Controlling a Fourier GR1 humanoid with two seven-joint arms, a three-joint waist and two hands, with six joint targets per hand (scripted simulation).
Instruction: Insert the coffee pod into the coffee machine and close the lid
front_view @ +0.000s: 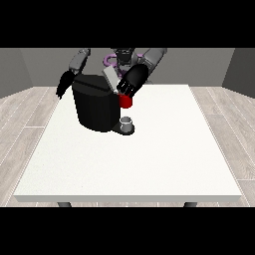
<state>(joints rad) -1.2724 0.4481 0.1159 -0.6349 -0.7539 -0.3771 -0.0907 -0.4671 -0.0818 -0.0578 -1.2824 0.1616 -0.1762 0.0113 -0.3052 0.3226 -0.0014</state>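
Note:
The black coffee machine stands on the table's far left half, its grey lid tilted up. A red pod holder juts from its front above a small grey cup on the machine's base. The hand at the view's right sits right on top of the red holder, just beside the raised lid. The coffee pod itself does not show; the hand covers the holder's mouth. The hand at the view's left hangs beside the machine's far left side with relaxed fingers, holding nothing.
The white table stretches wide towards the camera and to the right of the machine. The robot's torso stands behind the far edge. Grey floor surrounds the table.

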